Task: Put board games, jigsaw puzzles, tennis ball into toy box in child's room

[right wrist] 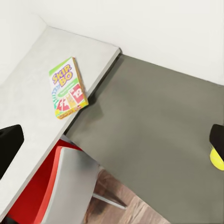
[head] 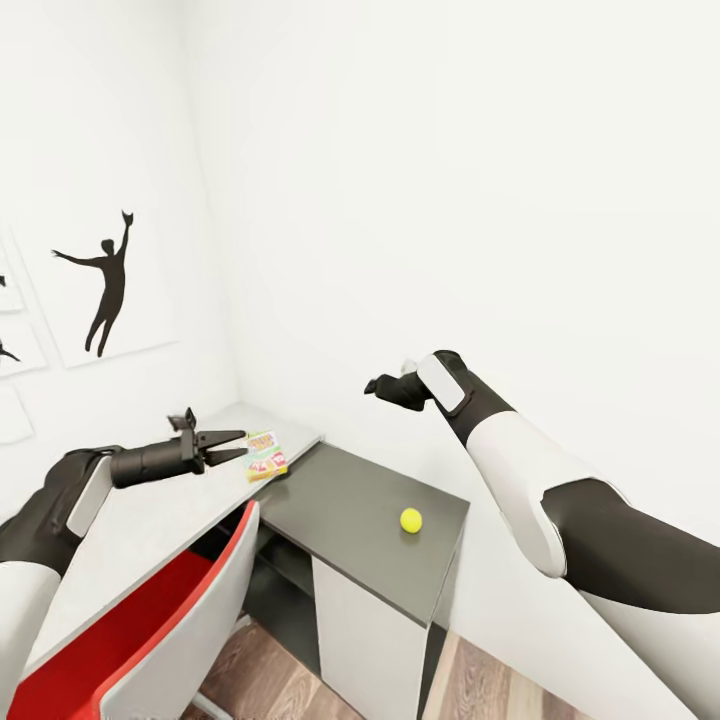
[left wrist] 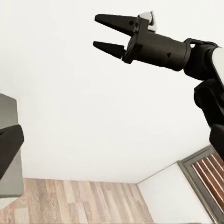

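An orange-green Skip-Bo board game [head: 265, 455] [right wrist: 67, 87] lies flat at the corner of the white table top [head: 140, 530]. The tennis ball [head: 411, 519] [right wrist: 216, 159] rests on the table's dark grey section [head: 350, 500], partly behind a fingertip [right wrist: 217, 135] in the right wrist view. My left gripper [head: 228, 445] hovers open just left of the game box, holding nothing. My right gripper [head: 372, 385] [left wrist: 103, 34] hangs open and empty, high above the grey section. The toy box, the jigsaw puzzles and the bed are out of view.
A red and grey chair [head: 160, 630] [right wrist: 60, 186] is tucked under the white top below the game box. White walls close the corner behind the table. Framed silhouette pictures [head: 105, 285] hang on the left wall. Wood floor [head: 290, 680] lies below.
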Controlling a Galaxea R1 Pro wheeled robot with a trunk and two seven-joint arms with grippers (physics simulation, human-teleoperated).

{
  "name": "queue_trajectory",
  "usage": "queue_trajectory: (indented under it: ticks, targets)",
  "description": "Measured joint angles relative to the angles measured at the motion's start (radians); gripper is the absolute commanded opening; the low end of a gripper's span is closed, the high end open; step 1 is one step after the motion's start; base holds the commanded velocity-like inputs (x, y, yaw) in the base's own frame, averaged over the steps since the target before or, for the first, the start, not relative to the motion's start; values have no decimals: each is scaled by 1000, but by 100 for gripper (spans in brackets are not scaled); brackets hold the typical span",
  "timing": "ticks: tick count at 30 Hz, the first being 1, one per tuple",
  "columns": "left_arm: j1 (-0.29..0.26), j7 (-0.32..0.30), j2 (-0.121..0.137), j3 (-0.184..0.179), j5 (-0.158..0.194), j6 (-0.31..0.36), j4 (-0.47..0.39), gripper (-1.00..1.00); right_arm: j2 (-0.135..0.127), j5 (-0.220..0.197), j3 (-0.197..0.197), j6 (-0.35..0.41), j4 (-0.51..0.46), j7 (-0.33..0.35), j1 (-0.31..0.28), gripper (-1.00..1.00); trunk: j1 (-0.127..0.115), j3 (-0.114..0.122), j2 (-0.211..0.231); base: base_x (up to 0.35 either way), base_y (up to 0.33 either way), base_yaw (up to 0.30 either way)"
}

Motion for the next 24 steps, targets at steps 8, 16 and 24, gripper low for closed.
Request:
queue_trajectory:
  ticks: [8,16,24]
  targets:
    - [-47,139,-2,8,3,-3,131,100,0,-2,0,-3,-1,1,0,100,0,0,0,0,0,276]
    - [-53,268,-9,65,8,-2,149,100,0,-2,0,-3,-1,2,0,100,0,0,0,0,0,287]
    - [-53,282,-13,77,9,-2,150,100,0,1,1,-2,-1,15,0,100,0,0,0,0,0,144]
